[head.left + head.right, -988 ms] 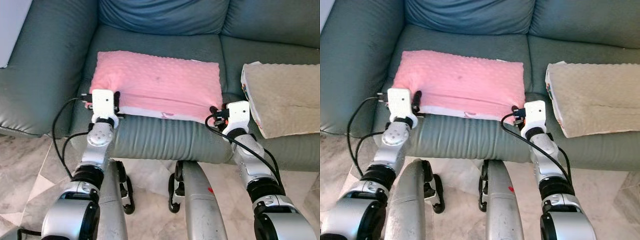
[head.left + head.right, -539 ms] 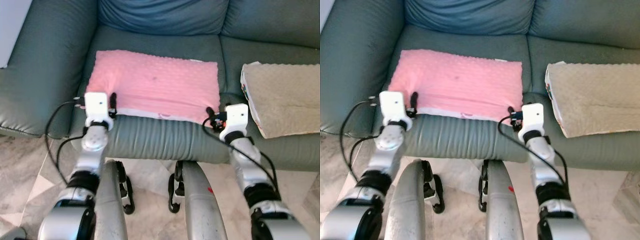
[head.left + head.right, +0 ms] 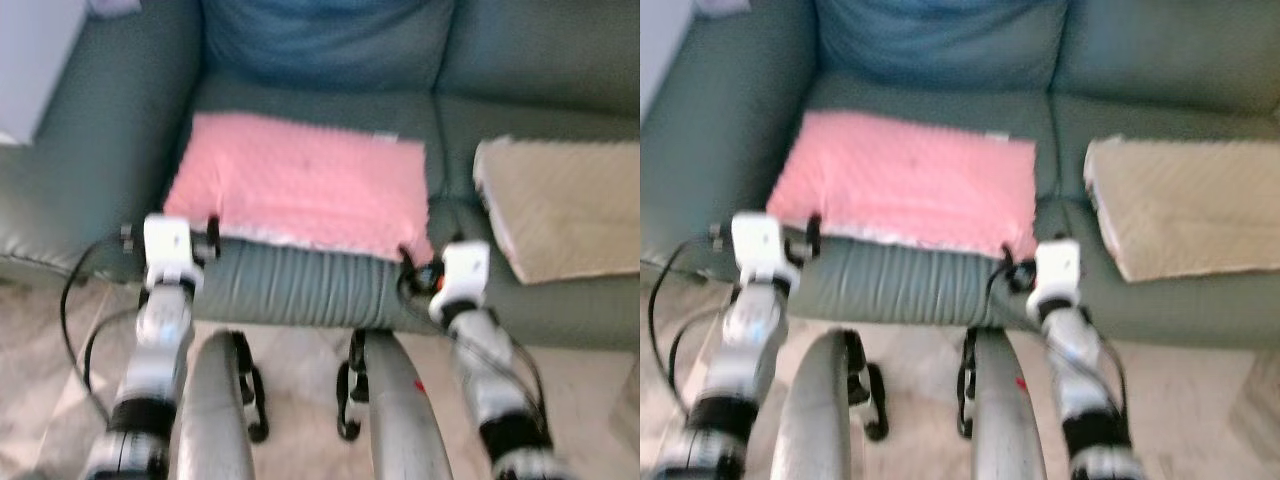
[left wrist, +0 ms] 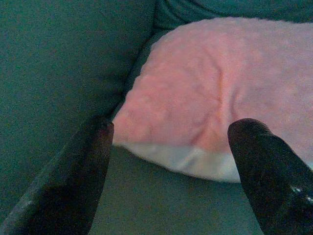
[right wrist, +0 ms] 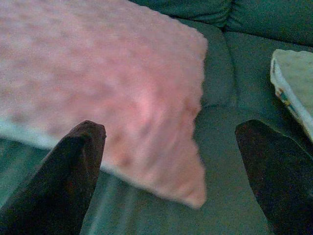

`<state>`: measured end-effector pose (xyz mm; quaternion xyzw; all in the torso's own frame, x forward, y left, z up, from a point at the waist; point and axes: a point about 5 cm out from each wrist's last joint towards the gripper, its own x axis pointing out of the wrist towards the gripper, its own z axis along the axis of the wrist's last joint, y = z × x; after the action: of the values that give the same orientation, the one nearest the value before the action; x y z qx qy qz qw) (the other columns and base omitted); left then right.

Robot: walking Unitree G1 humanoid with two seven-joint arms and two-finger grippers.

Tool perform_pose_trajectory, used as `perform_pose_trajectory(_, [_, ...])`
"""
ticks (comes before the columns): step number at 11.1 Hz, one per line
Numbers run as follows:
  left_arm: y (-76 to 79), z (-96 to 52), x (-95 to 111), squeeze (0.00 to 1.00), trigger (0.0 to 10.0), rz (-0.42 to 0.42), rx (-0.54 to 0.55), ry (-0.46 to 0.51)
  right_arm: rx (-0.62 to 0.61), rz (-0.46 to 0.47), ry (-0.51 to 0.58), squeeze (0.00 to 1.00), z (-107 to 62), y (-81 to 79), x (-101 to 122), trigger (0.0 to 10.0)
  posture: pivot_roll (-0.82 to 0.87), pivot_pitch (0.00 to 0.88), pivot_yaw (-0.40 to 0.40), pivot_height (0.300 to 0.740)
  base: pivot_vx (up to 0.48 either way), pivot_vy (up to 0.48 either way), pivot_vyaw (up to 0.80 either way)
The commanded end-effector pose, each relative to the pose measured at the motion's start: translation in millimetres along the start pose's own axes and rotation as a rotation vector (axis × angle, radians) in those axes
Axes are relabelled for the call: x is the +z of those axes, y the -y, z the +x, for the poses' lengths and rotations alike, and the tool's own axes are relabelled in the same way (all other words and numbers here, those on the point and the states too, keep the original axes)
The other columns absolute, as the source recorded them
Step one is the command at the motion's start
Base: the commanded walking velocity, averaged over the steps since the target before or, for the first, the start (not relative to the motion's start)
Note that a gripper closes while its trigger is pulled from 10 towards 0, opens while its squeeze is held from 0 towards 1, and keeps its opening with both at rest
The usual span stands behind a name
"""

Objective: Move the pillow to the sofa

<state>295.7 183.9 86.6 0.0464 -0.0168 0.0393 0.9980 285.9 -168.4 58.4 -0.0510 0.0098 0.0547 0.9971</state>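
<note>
Grey-green leather sofa (image 3: 100, 150) takes up most of the head views, with pale marble floor (image 3: 40, 350) at its foot. One pink dimpled fleece pillow (image 3: 300, 185) lies flat on the left seat cushion, its white underside showing along the front edge. One beige textured pillow (image 3: 560, 205) sits on the next seat, well apart from the pink one. One blue-grey back cushion (image 3: 320, 45) leans behind. Two grippers: the left gripper (image 4: 171, 147) hovers at the pink pillow's front left corner with fingers spread wide, holding nothing; the right gripper (image 5: 171, 147) is near the front right corner, also spread and empty. Head views are blurry.
</note>
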Motion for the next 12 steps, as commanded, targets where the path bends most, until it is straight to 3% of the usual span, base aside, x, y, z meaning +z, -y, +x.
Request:
perform_pose_trajectory(1, [3.4, -15.1, -8, 1.00, 10.0, -0.013, -0.023, -0.032, 0.003, 0.004, -0.014, 1.00, -10.5, -4.1, -5, 10.0, -0.02, 0.140, -0.043, 0.627, 0.000, 0.000, 0.00])
perform_pose_trajectory(4, [11.1, -57.6, -20, 1.00, 10.0, -0.048, -0.070, -0.077, -0.057, 0.065, -0.018, 1.00, -41.3, -2.8, -9, 10.0, -0.01, 0.097, -0.054, 0.627, 0.000, 0.000, 0.00])
perform_pose_trajectory(5, [9.0, -57.7, -25, 1.00, 10.0, -0.014, -0.041, -0.117, -0.073, 0.076, -0.045, 1.00, -44.8, -3.5, -11, 10.0, -0.02, 0.091, -0.055, 0.627, 0.000, 0.000, 0.00])
perform_pose_trajectory(6, [15.0, -51.2, -23, 1.00, 10.0, -0.004, -0.074, -0.114, 0.010, 0.104, -0.027, 0.00, -42.6, -12.3, -6, 10.0, -0.02, 0.084, -0.056, 0.627, 0.000, 0.000, 0.00])
perform_pose_trajectory(7, [17.9, -47.1, -21, 0.61, 10.0, -0.011, -0.082, -0.111, 0.024, 0.092, -0.003, 0.00, -39.9, -13.7, -1, 10.0, -0.03, 0.083, -0.055, 0.627, 0.000, 0.000, 0.00])
perform_pose_trajectory(8, [23.4, -43.1, -17, 0.00, 10.0, -0.023, -0.093, -0.106, 0.018, 0.067, -0.006, 0.00, -34.6, -11.7, 3, 10.0, -0.04, 0.081, -0.061, 0.642, 0.000, 0.000, 0.00])
perform_pose_trajectory(11, [28.7, -44.7, -18, 0.00, 10.0, -0.035, -0.094, -0.119, 0.043, 0.049, -0.011, 0.00, -33.2, -9.7, 5, 10.0, -0.05, 0.076, -0.054, 0.697, 0.000, 0.000, 0.00])
perform_pose_trajectory(12, [30.5, -41.2, -21, 0.00, 10.0, -0.035, -0.095, -0.130, 0.071, 0.037, 0.005, 0.00, -23.0, -12.7, 10, 10.0, -0.06, 0.072, -0.049, 0.717, 0.000, 0.000, 0.00])
